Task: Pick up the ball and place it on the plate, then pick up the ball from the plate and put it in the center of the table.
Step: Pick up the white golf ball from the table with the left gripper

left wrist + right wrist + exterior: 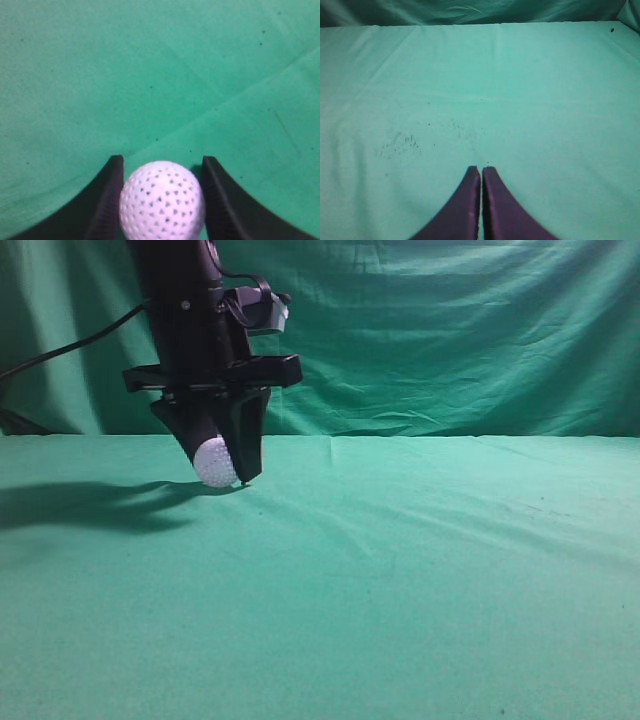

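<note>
The ball, white and dimpled, sits between the black fingers of my left gripper at the left of the table, down at the green cloth. In the left wrist view the ball fills the space between the two fingers of the left gripper, which close on its sides. My right gripper is shut and empty, hovering over bare cloth; it does not show in the exterior view. No plate is in view.
A folded green curtain hangs behind the table. The left arm casts a dark shadow on the cloth at the far left. Small dark specks lie on the cloth ahead of the right gripper.
</note>
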Controlling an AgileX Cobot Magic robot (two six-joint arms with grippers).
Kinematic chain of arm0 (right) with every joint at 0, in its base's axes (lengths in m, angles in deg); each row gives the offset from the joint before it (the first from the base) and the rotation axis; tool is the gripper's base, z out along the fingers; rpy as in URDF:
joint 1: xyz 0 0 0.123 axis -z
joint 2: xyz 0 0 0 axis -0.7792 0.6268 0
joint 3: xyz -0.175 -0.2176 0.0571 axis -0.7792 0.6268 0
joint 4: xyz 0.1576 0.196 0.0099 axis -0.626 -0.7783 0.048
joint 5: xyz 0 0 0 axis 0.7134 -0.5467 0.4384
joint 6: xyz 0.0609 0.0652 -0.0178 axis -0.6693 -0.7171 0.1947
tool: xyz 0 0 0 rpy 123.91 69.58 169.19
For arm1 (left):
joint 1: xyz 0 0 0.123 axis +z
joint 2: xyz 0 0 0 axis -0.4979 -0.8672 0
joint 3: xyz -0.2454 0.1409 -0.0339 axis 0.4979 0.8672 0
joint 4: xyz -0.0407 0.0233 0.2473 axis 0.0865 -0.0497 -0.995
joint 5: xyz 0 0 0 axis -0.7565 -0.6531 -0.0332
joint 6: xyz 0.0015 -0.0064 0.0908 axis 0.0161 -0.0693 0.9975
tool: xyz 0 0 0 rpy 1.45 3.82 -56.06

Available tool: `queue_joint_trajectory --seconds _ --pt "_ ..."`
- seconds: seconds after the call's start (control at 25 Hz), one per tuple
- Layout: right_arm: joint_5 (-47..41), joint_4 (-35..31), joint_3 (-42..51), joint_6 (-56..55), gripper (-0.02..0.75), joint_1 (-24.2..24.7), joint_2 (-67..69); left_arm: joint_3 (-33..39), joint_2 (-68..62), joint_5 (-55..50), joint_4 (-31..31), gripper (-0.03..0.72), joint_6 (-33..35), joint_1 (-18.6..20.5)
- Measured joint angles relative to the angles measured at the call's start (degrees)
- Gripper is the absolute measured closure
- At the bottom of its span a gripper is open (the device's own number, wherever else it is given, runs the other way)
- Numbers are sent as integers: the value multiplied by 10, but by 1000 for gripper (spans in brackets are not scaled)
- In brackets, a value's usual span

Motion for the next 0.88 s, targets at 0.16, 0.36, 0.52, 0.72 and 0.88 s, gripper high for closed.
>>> queue_joint_trajectory --seconds 0.16,0.36,0.52,0.72,0.88 --pt "0 0 0 0 738 0 0 -6 0 -15 -1 379 0 0" --pt "0 0 0 0 738 0 0 -30 44 -63 -18 379 -10 0" --pt "0 0 0 0 738 0 0 -29 125 -100 -47 379 -44 0" --pt "0 0 0 0 738 0 0 62 249 -92 -125 379 -100 0" --pt "0 0 0 0 738 0 0 165 339 -90 -212 379 -169 0"
